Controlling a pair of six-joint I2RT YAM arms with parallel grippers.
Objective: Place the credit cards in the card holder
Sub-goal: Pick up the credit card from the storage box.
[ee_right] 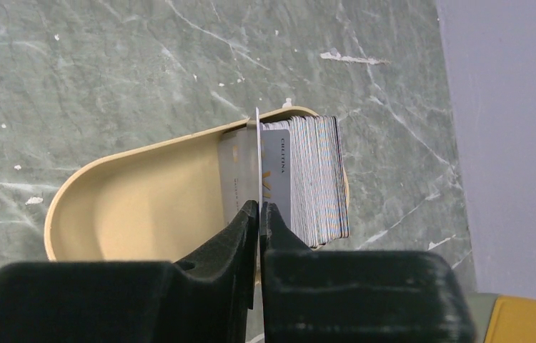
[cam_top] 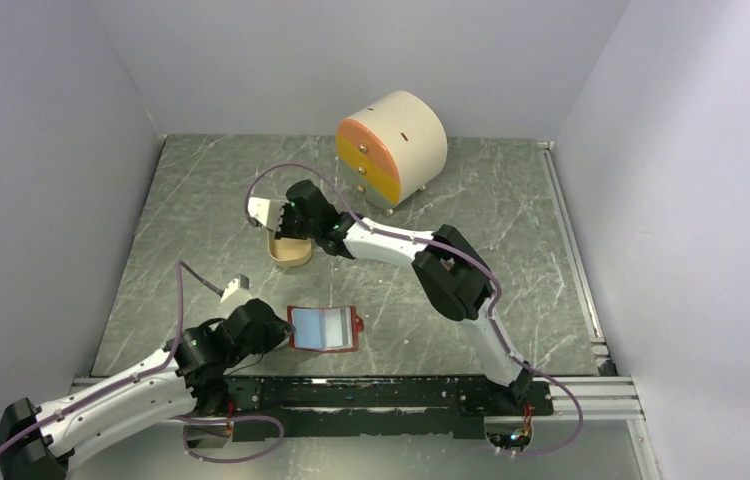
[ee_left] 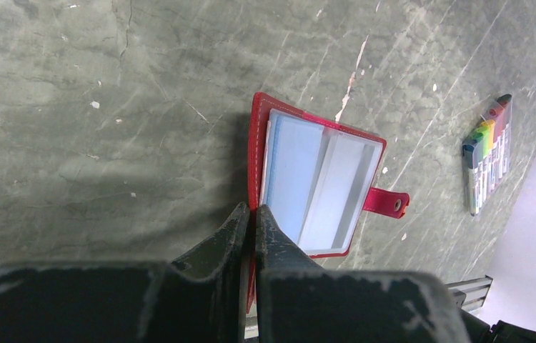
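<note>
Right tool (ee_right: 259, 207) pinching one thin silver-grey credit card (ee_right: 257, 143) upright in tan oval tray (ee_right: 129, 207), far centre, beside stacked cards (ee_right: 315, 179). Left tool (ee_left: 252, 214) clamping open red leather-like card holder (ee_left: 294, 171), near left. Risks dragging neighbouring cards along, or slipping from shallow grip.

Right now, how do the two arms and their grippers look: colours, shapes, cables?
Both the left arm and the right arm have white links and bulky black joints, with a purple cable looping alongside each. The left gripper and right gripper have black wedge-shaped fingers, the left pair scuffed grey.
</note>
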